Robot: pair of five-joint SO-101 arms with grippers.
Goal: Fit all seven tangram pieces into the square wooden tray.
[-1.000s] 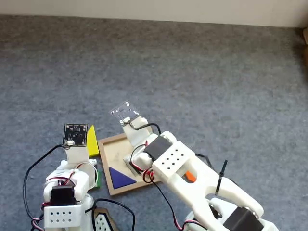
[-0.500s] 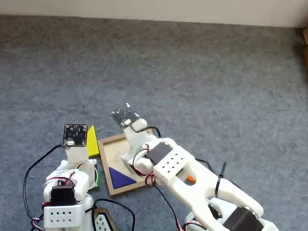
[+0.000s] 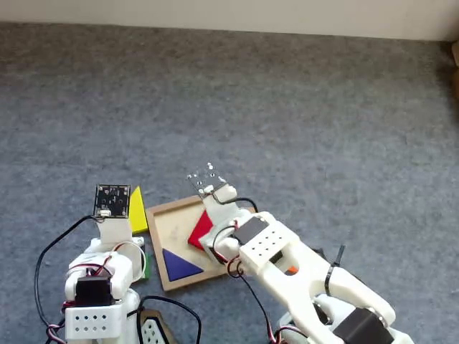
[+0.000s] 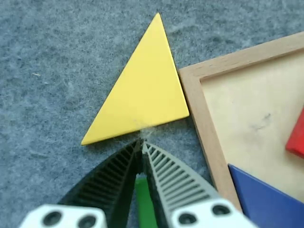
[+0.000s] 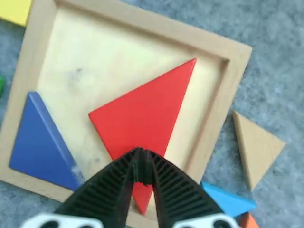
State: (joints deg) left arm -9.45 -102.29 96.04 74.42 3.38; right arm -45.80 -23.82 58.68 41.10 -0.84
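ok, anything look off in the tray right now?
Yes: the red triangle isn't seated. Its long edge runs beside a tray wall with a gap, and the tip under the right gripper seems to ride over the rim. The blue triangle sits neatly in its corner.

No text, number, label or sign can be read on the tray [image 4: 203, 123] or on the pieces [image 5: 142, 118].
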